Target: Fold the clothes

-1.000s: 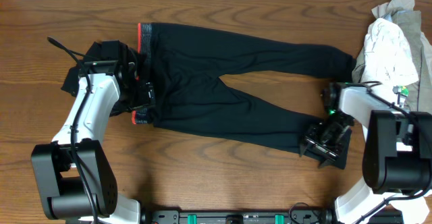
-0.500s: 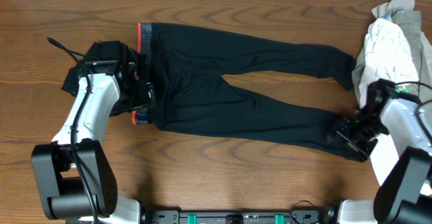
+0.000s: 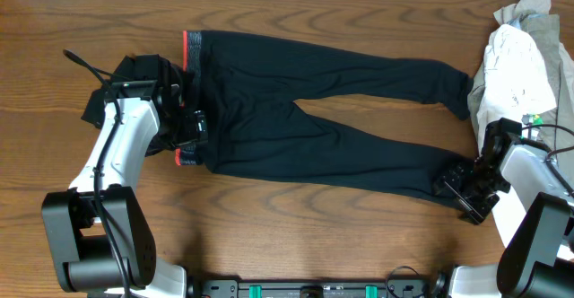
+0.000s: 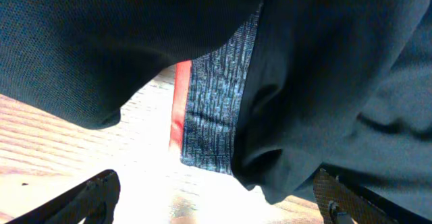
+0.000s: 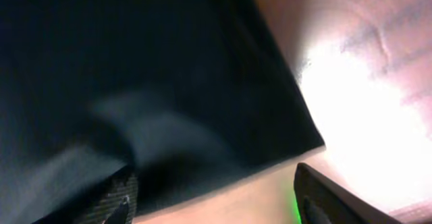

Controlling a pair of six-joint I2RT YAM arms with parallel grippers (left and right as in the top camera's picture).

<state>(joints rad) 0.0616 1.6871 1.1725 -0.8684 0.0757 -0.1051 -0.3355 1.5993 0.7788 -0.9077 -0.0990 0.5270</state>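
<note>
Black pants [image 3: 314, 109] lie flat across the table, with the grey, red-edged waistband [image 3: 186, 47] at the left and both legs reaching right. My left gripper [image 3: 191, 129] sits at the waistband's lower end. In the left wrist view it [image 4: 216, 200] is open, with the waistband [image 4: 212, 96] and black cloth just above the fingers. My right gripper [image 3: 468, 188] is at the hem of the lower leg [image 3: 448, 177]. In the right wrist view it [image 5: 216, 197] is open, and the black hem [image 5: 169, 102] lies between and above the fingers.
A heap of white and grey clothes [image 3: 520, 65] lies at the right edge, close to my right arm. A dark cloth [image 3: 94, 108] shows beside my left arm at the left. Bare wood [image 3: 296, 226] runs along the front.
My right gripper has moved right with the lower leg's hem, and that leg now lies longer and straighter. My left arm has not moved.
</note>
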